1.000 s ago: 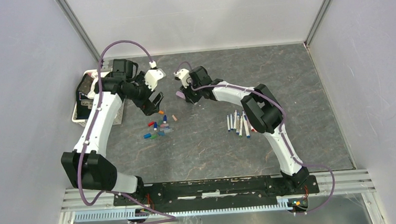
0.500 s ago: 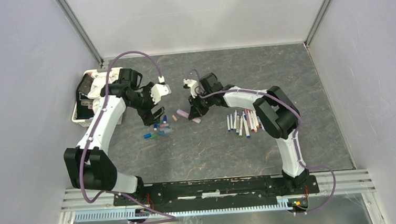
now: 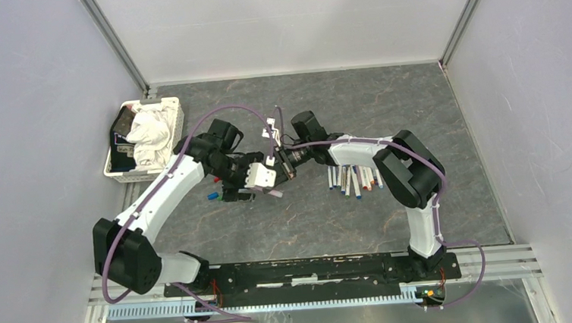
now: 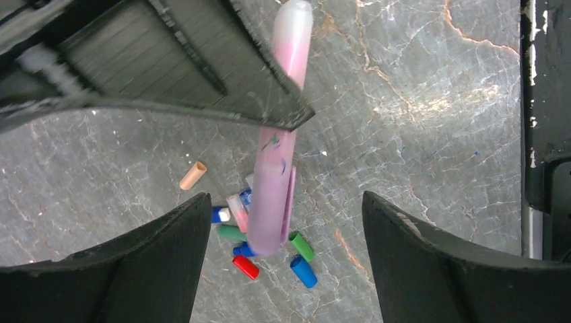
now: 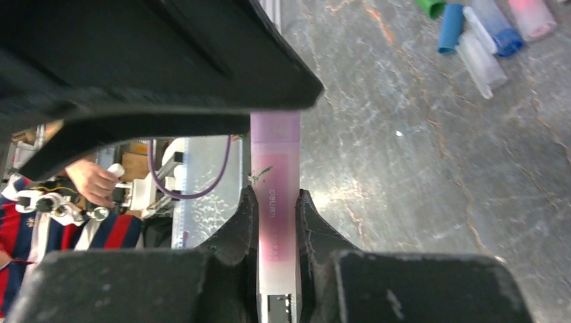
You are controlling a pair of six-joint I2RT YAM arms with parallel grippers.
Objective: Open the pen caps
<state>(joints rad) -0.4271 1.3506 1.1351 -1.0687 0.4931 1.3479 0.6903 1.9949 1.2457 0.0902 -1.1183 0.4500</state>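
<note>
The right gripper (image 5: 276, 202) has its black jaws closed on a pen (image 4: 273, 195). The pen is a smooth, round barrel of translucent pink plastic, paler and domed at one end, with a flat clip along the other. Small white lettering on the barrel just past the jaws looks like "deli", and beyond it is a smear of green ink.

The left gripper (image 4: 283, 202) has its jaws wide apart, one matte black finger on each side of the pen's clip end. Neither finger touches the pen.

The pen caps (image 4: 304, 271) lie loose on the worktop (image 4: 417, 101), right under the pen's clip end as the left wrist camera sees it. They are short, stubby, glossy plastic cylinders in red, blue, green and frosted white, huddled together. A peach one lies a little apart, to one side of the pen.

The worktop is dark grey with a stone pattern of pale and rust-coloured veins. In the top view, a row of slim white markers (image 3: 352, 178) with coloured ends lies to the right of the pen. Well to the pen's left, a white slatted basket (image 3: 175, 108) holds a crumpled white cloth (image 3: 148, 133).
</note>
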